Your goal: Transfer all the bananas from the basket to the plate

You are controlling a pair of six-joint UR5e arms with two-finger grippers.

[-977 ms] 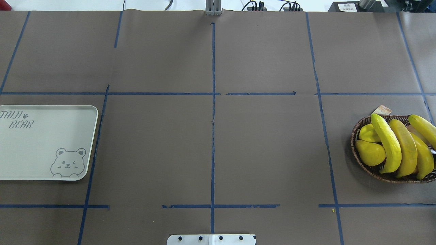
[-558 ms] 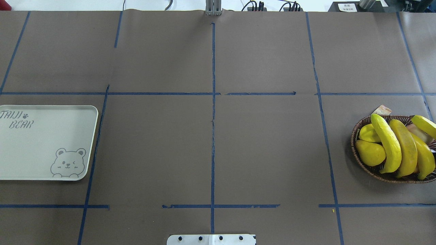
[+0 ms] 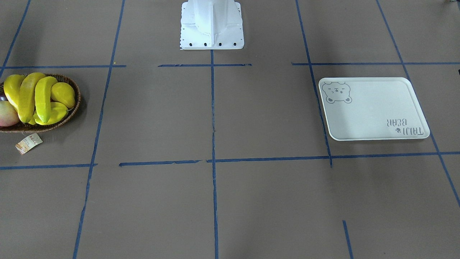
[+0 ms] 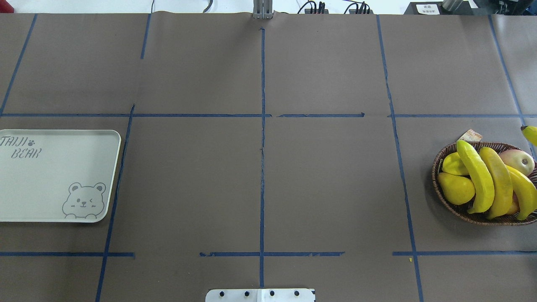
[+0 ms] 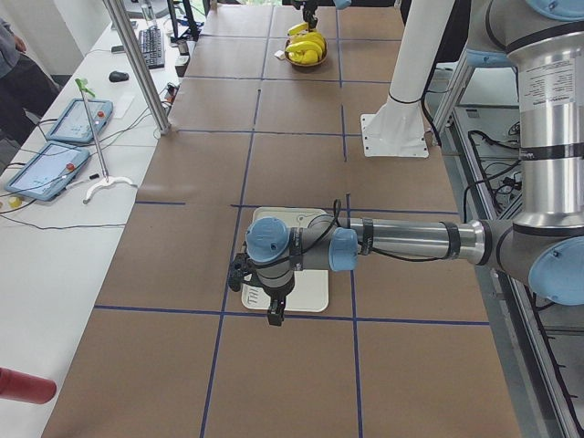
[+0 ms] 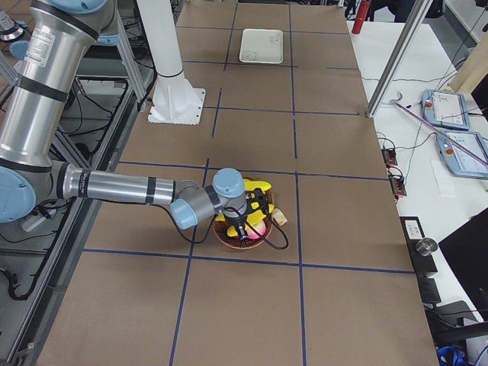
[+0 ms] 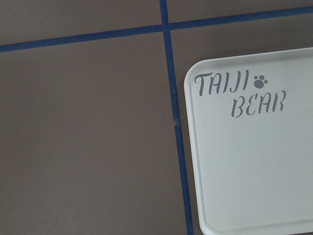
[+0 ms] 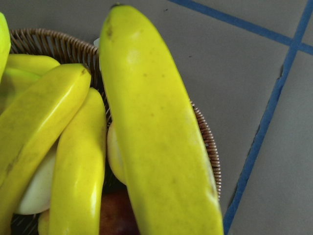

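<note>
The wicker basket (image 4: 439, 167) sits at the table's right, but at the left in the front view (image 3: 77, 104). Three bananas (image 4: 476, 176) lie across it. A fourth banana (image 4: 530, 134) hangs clear of the basket at the overhead view's right edge and fills the right wrist view (image 8: 156, 127), close to the camera above the basket rim (image 8: 205, 142). My right gripper (image 6: 252, 217) is over the basket; it is closed on the fourth banana. The plate (image 4: 50, 176) lies bare at the left. My left gripper (image 5: 274, 315) hovers by its corner (image 7: 254, 171); I cannot tell its state.
A yellow pear (image 4: 456, 188), a short yellow-green fruit (image 4: 454, 164) and a reddish mango (image 4: 518, 161) share the basket. Its paper tag (image 4: 470, 135) lies on the table behind it. The robot base (image 3: 212, 25) stands at mid table edge.
The fourth banana has risen and moved right, out of the basket to the overhead view's edge, uncovering the reddish mango. The other bananas and the plate have not moved.
</note>
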